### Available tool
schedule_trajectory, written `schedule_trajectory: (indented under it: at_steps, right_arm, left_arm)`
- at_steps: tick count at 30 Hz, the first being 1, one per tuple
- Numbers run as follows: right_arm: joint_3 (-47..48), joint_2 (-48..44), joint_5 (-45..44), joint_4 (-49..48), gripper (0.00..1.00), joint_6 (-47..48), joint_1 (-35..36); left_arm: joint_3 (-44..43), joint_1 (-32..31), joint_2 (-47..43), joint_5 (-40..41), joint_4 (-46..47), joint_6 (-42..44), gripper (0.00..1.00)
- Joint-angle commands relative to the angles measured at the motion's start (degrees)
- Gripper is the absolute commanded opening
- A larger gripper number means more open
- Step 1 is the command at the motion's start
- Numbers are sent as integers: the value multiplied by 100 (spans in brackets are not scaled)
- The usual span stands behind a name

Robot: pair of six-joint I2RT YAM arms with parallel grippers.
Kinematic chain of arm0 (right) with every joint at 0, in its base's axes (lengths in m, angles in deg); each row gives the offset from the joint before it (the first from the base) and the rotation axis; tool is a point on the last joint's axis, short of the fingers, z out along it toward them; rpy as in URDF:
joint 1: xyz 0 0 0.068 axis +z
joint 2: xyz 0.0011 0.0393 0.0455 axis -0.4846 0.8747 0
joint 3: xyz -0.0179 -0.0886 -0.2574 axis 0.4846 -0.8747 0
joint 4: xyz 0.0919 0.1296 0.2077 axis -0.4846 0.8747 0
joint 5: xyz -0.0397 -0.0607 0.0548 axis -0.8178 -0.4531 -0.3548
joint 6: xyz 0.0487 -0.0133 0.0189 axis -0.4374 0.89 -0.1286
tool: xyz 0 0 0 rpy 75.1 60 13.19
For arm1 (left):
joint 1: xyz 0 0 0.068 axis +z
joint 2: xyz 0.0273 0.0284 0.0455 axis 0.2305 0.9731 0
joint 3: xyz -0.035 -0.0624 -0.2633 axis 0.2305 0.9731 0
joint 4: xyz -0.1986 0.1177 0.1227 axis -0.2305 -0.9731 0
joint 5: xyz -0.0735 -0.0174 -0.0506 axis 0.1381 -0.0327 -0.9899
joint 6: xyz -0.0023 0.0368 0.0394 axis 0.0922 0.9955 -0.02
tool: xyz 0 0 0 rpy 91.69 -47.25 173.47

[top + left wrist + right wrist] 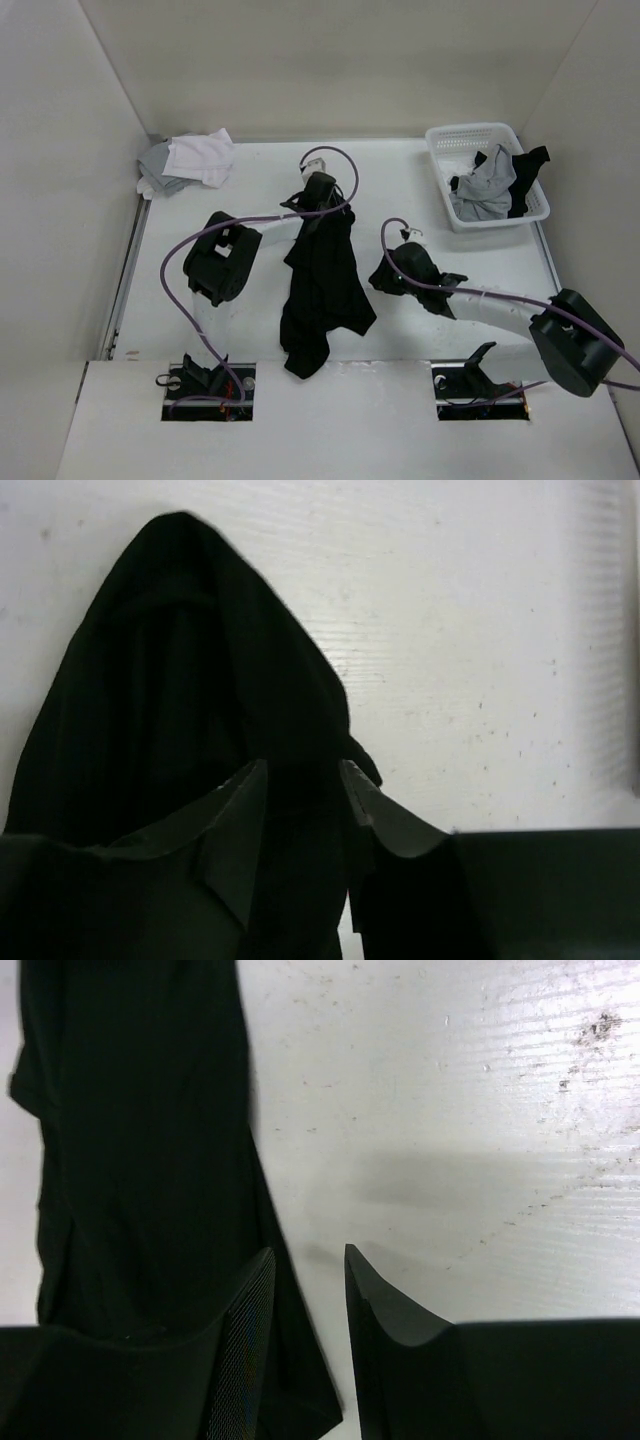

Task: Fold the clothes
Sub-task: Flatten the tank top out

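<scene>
Top external, one black top (pixel 320 290), one heap (pixel 190 162), one basket (pixel 470 130)

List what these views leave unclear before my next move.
Left wrist view: whether the left pincer clamps the black top; black on black hides the contact.
Right wrist view: the top's far end, cut off by the upper edge.
Top view: what lies beneath the grey garment in the basket.
</scene>
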Motion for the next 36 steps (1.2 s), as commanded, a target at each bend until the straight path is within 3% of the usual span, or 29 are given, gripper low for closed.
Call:
schedule_trajectory:
  at_steps: [1, 5, 16, 36]
  right_arm:
    - [-130, -282, -148, -666, 39, -141, 66]
    - [-174, -396, -139, -719, 39, -80, 58]
    - [-245, -370, -96, -868, 39, -54, 128]
    - [-350, -519, -69, -939, 41, -150, 181]
  left_arm:
    - [77, 134, -67, -151, -3, -1042, 28]
    - [472, 301, -164, -134, 138, -1658, 19]
    - [639, 285, -84, -494, 682, -1765, 27]
    - [930, 275, -129, -178, 631, -1773, 25]
